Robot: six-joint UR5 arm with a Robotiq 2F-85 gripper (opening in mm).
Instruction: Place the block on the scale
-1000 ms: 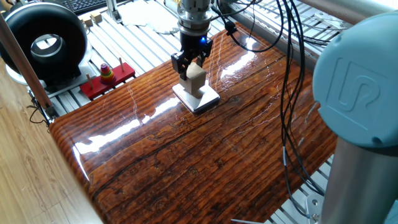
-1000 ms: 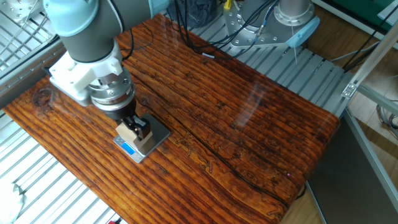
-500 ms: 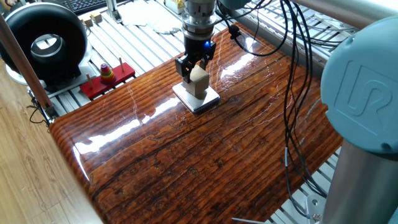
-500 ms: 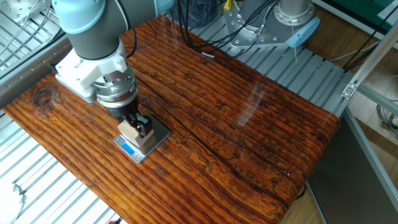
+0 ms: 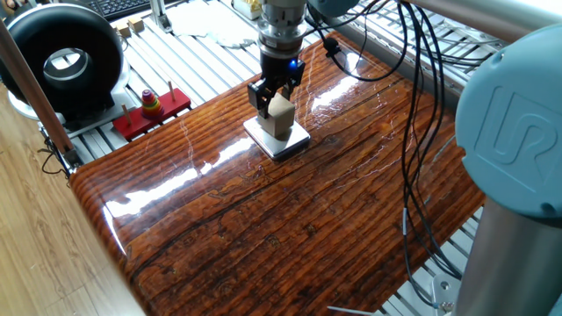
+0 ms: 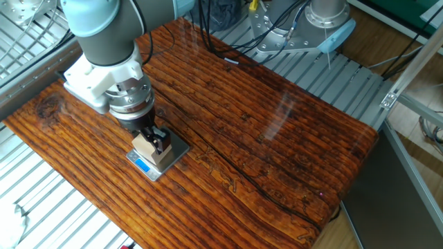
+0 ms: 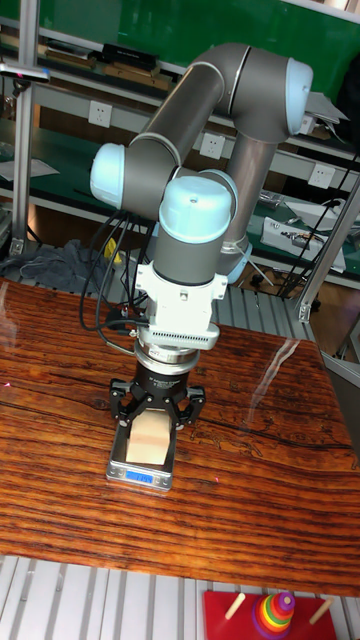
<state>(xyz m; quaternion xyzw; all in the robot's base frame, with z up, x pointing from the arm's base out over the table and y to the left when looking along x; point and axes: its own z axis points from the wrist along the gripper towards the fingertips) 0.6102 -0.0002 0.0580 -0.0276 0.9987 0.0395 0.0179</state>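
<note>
The block (image 5: 280, 115), a pale tan wooden cube, rests on the scale (image 5: 291, 144), a thin white square slab on the glossy wooden table (image 5: 290, 228). My gripper (image 5: 279, 107) comes straight down over it, with its black fingers against two opposite sides, shut on the block. In the other fixed view the block (image 6: 145, 144) sits on the scale (image 6: 177, 153) with the gripper (image 6: 153, 143) around it. The tall fixed view shows the gripper (image 7: 152, 430) clasping the block (image 7: 150, 443) above the scale's (image 7: 140, 478) blue display strip.
A red board with a coloured ring stacker (image 5: 151, 105) lies left of the table beside a black round device (image 5: 63, 60). Black cables (image 5: 408, 140) hang over the table's right side. The arm's large grey-blue joint (image 5: 518, 132) fills the right foreground.
Over the last second the gripper moved slightly right and down, and the block went from tilted just above the scale to sitting on it. Nothing has visibly moved in the last half second.
</note>
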